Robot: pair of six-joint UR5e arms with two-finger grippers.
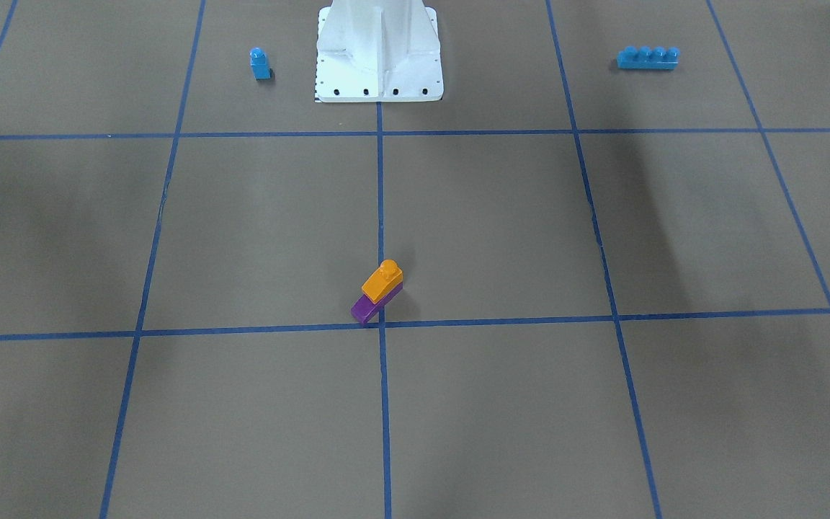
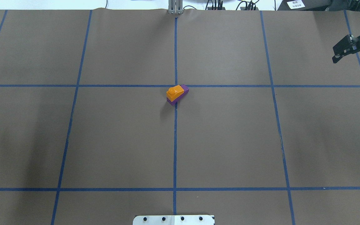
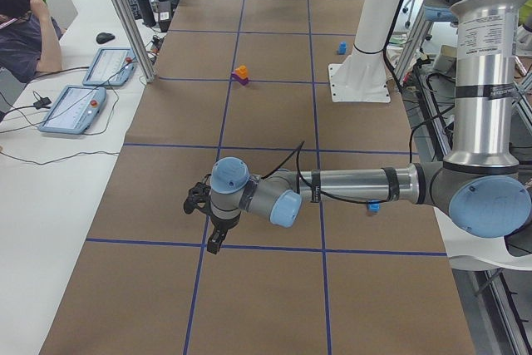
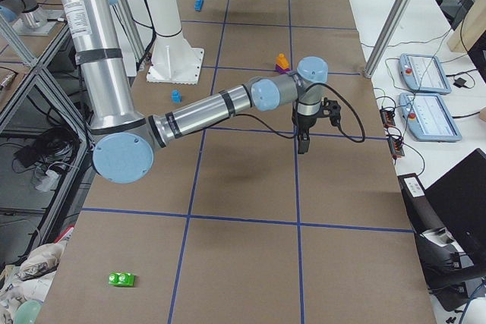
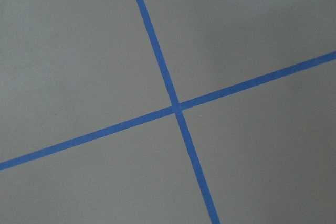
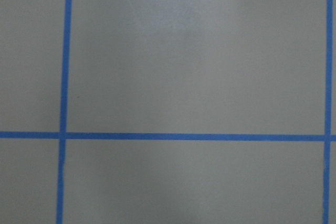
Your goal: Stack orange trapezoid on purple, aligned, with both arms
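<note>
From the left side view alone I can tell that the left gripper [image 3: 214,239] stands open, pointing down, while overhead the orange trapezoid [image 2: 174,91] sits on the purple [image 2: 184,89] mid-frame, well apart from the right gripper [image 2: 349,59], fingers spread, at upper right.

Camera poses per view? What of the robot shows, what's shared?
Front-facing: across table, facing robot, looking down; white pedestal.
Overhead: behind robot, looking forward-down; right gripper.
Exterior left: table's left end; left arm.
Exterior right: table's right end; right arm.
Left wrist: down onto tape cross; no body.
Right wrist: down onto tape lines; no body.
Shared: all exterior views see orange trapezoid on purple.
</note>
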